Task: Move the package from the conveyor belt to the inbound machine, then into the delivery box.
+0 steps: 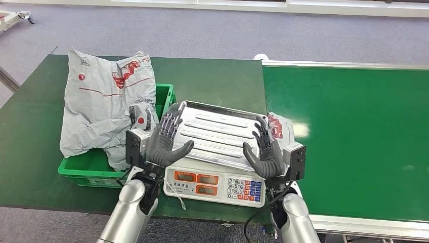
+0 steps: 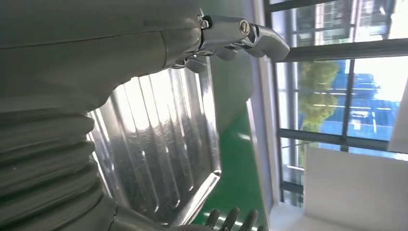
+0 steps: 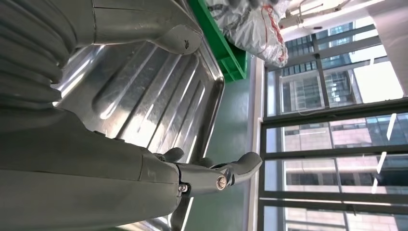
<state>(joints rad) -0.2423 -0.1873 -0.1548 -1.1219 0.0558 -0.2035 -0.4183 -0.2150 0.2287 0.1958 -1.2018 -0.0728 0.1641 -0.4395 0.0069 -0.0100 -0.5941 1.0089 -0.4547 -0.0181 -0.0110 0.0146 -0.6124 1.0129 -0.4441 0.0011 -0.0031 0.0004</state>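
The inbound machine is a white scale (image 1: 215, 185) with a bare ribbed steel tray (image 1: 222, 132) (image 2: 159, 144) (image 3: 144, 96). My left hand (image 1: 164, 142) (image 2: 72, 72) stands at the tray's left edge and my right hand (image 1: 265, 152) (image 3: 96, 183) at its right edge. Their palms face each other, the fingers are spread, and neither holds anything. A large crumpled grey package (image 1: 103, 98) (image 3: 250, 24) with red print lies in and over the green delivery box (image 1: 86, 167) (image 3: 219, 43), left of the scale. A small grey package with a red mark (image 1: 277, 125) peeks out behind my right hand, by the belt's edge.
The green conveyor belt (image 1: 349, 136) runs along the right, with a metal rim beside the scale. Scale and box stand on a dark green table (image 1: 30, 131). Beyond the table is grey floor. A loose cable hangs at the scale's front.
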